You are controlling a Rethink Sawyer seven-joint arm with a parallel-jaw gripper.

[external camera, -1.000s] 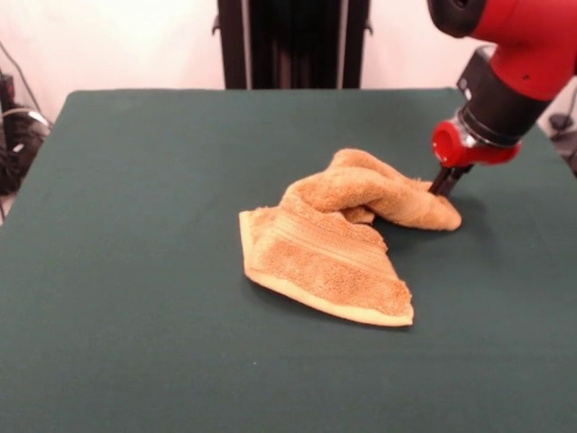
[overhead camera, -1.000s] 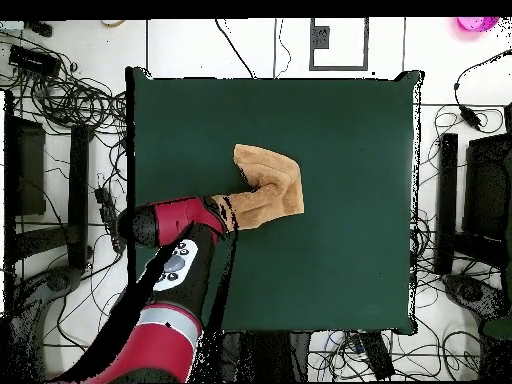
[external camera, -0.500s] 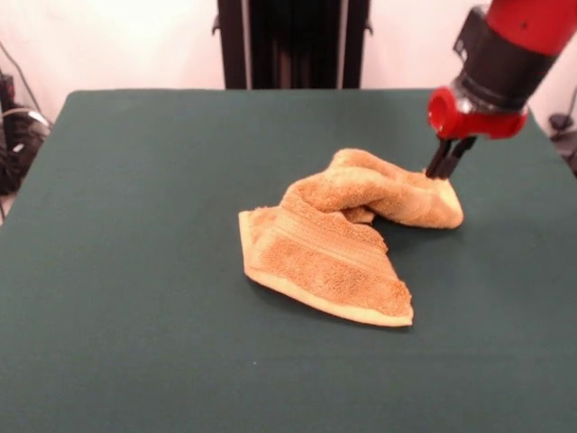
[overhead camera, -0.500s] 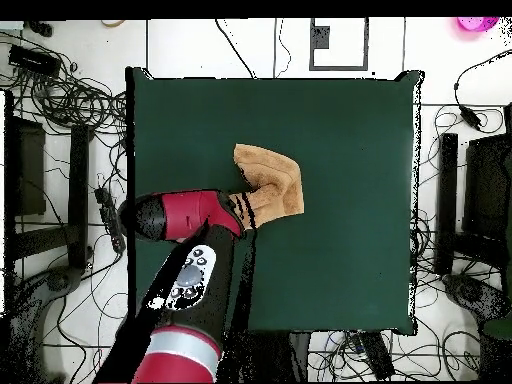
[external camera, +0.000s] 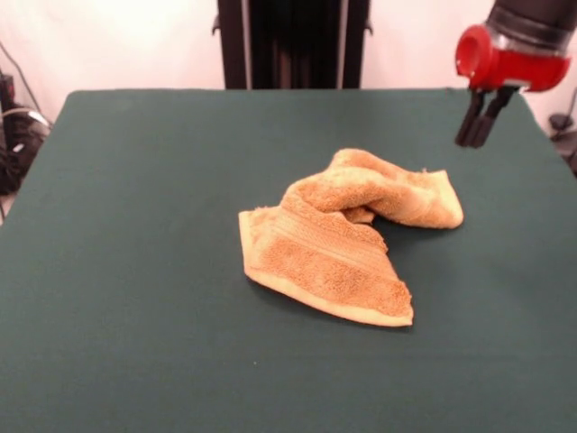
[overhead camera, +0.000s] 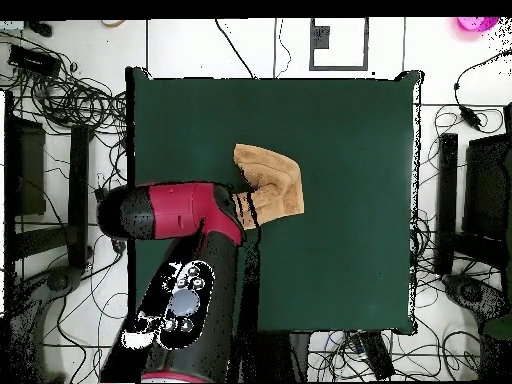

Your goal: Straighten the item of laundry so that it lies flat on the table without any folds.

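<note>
**Crumpled towel, free claw above it**

The orange-tan terry towel (external camera: 347,236) lies near the middle of the green table (external camera: 135,271), a little toward the right edge in the front view. It is not flat: one part lies as a folded slab with a pale hem toward the near edge, and the other part is rolled into a thick ridge that runs toward the right edge.

The cloth looks soft, light and limp, so it will probably drape and drag when pulled, and it may slide a little on the felt cover. A good place to hold seems to be the free end of the ridge, or a hem corner.

The claw (external camera: 475,133) hangs in the air above the table, apart from the ridge end. Its fingers are close together, nearly closed, and hold nothing.
</note>
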